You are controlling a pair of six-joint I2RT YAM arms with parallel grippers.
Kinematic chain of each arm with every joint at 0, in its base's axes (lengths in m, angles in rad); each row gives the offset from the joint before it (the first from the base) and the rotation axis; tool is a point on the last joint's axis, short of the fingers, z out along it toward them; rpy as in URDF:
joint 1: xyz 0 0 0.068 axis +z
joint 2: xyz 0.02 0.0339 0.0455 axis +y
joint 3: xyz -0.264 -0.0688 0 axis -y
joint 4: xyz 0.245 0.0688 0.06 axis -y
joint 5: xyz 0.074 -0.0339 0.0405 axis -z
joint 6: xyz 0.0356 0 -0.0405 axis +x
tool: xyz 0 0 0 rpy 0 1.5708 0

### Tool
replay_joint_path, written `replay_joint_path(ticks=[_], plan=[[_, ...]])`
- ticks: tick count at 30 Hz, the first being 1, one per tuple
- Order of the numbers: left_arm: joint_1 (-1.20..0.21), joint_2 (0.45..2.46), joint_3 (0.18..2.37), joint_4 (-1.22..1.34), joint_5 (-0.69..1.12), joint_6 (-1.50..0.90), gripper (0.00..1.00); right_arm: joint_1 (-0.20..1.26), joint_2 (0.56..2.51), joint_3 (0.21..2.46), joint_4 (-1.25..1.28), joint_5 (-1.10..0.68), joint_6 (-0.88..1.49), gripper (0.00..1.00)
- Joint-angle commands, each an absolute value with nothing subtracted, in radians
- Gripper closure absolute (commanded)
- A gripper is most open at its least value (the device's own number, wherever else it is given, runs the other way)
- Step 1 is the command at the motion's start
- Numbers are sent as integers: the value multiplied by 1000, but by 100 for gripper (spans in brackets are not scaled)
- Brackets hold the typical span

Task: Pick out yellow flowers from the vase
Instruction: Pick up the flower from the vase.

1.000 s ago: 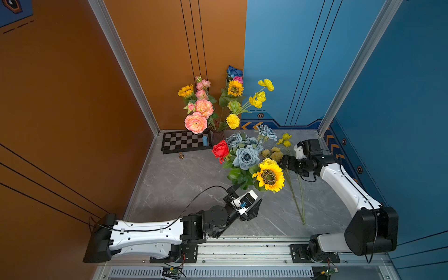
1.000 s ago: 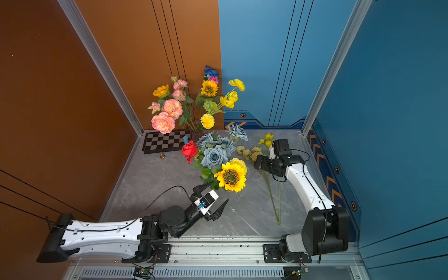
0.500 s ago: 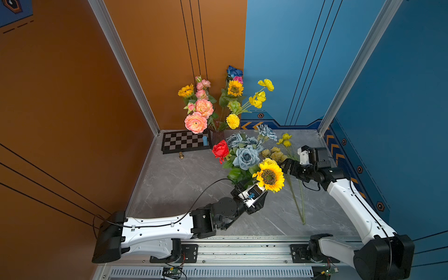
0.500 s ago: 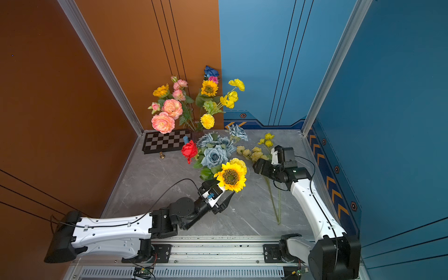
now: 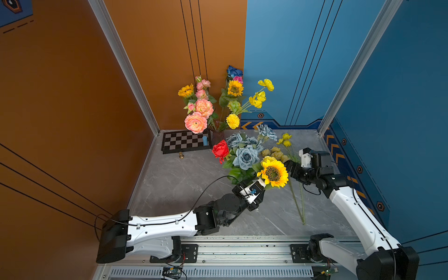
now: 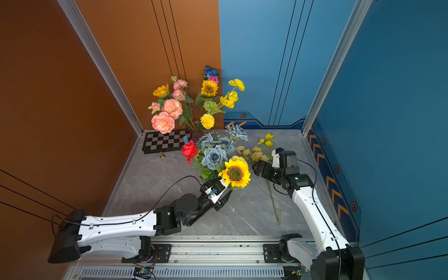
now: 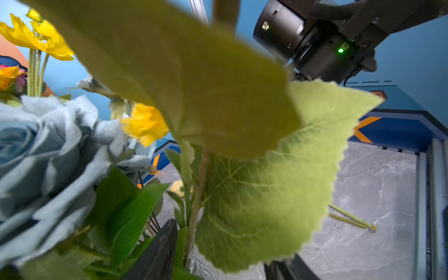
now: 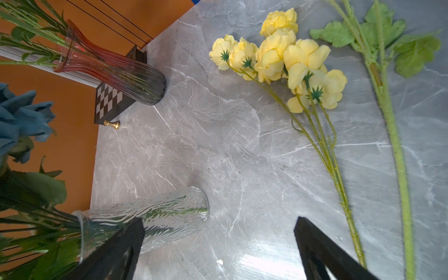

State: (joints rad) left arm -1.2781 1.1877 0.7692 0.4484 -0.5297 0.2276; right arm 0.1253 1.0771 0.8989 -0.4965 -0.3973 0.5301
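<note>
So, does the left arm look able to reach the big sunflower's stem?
Probably yes: the left gripper sits right under the sunflower, its stem between the open fingers; only its leaves crowd in.

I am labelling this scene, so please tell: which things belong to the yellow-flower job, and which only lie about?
Job: sunflower, clear vase, rear vase, carnation, rear sunflowers; pale roses and poppies, already on the table.
Lying about: chessboard, pawn, blue piece, red rose, grey-blue roses, peonies.
</note>
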Motion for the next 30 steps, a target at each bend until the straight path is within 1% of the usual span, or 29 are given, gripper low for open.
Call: replay_joint_path(ticks=[1, 8, 10, 15, 19, 22, 24, 26, 29, 30], plan=[[-1256, 1193, 801, 487, -520, 216, 43, 131, 1035, 866, -441, -433, 567, 0], [-1230, 1216, 809, 509, -498, 209, 44, 138, 999, 843, -411, -439, 584, 0], [-1225, 1219, 813, 509, -491, 207, 46, 139, 999, 842, -407, -442, 585, 0], [-1220, 1227, 819, 512, -479, 201, 55, 151, 997, 833, -391, -442, 592, 0], [-1219, 1228, 818, 515, -476, 193, 57, 161, 988, 828, -381, -438, 597, 0], [-1218, 1231, 817, 515, -474, 193, 66, 162, 981, 826, -379, -433, 601, 0], [-1216, 1230, 817, 515, -476, 190, 69, 164, 974, 826, -379, -433, 604, 0], [-1214, 1227, 813, 515, -477, 191, 82, 167, 969, 826, -379, -434, 606, 0], [-1213, 1218, 811, 515, -480, 189, 90, 173, 959, 825, -379, -433, 612, 0], [-1213, 1217, 810, 515, -481, 190, 91, 175, 956, 825, -379, -433, 613, 0]])
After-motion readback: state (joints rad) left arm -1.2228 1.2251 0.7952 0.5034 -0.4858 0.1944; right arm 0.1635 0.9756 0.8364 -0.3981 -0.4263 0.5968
